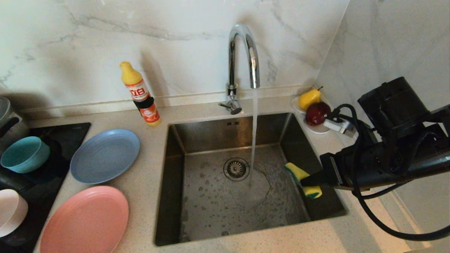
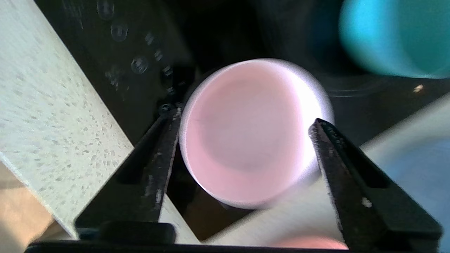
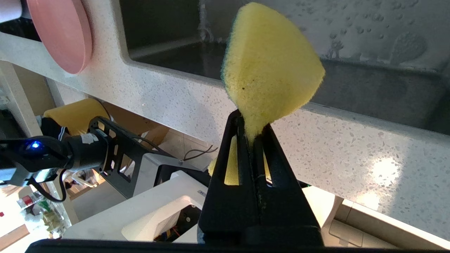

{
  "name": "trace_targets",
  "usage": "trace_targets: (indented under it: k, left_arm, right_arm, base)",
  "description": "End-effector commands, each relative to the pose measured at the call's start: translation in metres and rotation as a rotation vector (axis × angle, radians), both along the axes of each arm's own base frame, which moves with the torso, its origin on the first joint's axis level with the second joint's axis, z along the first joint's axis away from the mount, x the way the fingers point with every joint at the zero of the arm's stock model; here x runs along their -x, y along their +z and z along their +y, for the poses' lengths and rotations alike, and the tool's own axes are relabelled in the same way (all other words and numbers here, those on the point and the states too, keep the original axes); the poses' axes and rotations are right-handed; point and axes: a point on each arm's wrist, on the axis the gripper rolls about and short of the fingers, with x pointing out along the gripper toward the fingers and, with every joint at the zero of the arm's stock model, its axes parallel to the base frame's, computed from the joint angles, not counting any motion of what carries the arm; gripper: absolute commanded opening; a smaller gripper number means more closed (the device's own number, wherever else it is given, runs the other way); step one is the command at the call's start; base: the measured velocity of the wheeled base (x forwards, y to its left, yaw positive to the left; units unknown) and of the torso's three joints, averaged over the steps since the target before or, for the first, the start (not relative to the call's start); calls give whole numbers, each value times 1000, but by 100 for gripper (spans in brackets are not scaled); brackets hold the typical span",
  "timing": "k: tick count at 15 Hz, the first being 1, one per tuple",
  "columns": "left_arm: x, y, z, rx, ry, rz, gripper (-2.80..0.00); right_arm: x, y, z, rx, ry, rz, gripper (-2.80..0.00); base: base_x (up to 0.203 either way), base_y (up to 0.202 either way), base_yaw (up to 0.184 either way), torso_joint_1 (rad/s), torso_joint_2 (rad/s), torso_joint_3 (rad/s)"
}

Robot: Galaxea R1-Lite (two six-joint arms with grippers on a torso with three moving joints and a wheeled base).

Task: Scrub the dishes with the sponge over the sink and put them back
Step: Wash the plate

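My right gripper [image 1: 309, 181] hangs over the right side of the sink [image 1: 197, 140], shut on the bent yellow and green sponge [image 1: 302, 179]. In the right wrist view the sponge [image 3: 270, 63] fans out from the shut gripper [image 3: 251, 119]. On the counter to the left lie the grey-blue plate [image 1: 104, 155] and the pink plate [image 1: 86, 221]. The teal bowl [image 1: 24, 154] and the pale pink bowl [image 1: 10, 211] stand on the black cooktop. My left gripper [image 2: 246, 117] is open above the pale pink bowl [image 2: 246, 140], its fingers [image 2: 165, 151] either side of it. The left arm does not show in the head view.
Water runs from the chrome faucet [image 1: 242, 52] onto the sink floor near the drain [image 1: 236, 168]. A yellow soap bottle [image 1: 140, 95] stands at the back of the counter. A white fruit dish [image 1: 318, 130] sits in the right corner, and a steel pot [image 1: 7, 123] stands at the far left.
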Motion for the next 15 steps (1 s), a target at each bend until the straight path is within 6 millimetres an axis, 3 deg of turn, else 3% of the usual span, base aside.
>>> trace_targets:
  k: [1, 4, 8, 10, 15]
  left_arm:
    - [16, 56, -30, -149, -7, -84, -280]
    - [28, 98, -74, -217, -128, -134, -280]
    - [9, 114, -122, -222, -383, -89, -280]
    - [-13, 96, -123, -217, -523, 51, -280]
    - [-67, 53, -105, -154, -678, 211, -280]
  right_arm:
    - [2, 0, -1, -1, 0, 5, -280]
    - [3, 1, -1, -2, 0, 3, -280]
    - [4, 2, -2, -3, -2, -5, -280]
    - [5, 4, -3, -6, -1, -10, -280]
    - [5, 3, -3, -4, -3, -5, -280]
  base:
    - [0, 0, 0, 0, 0, 0]
    - [0, 0, 0, 0, 0, 0]
    - [0, 0, 0, 0, 0, 0]
    - [0, 0, 0, 0, 0, 0]
    - [0, 0, 0, 0, 0, 0]
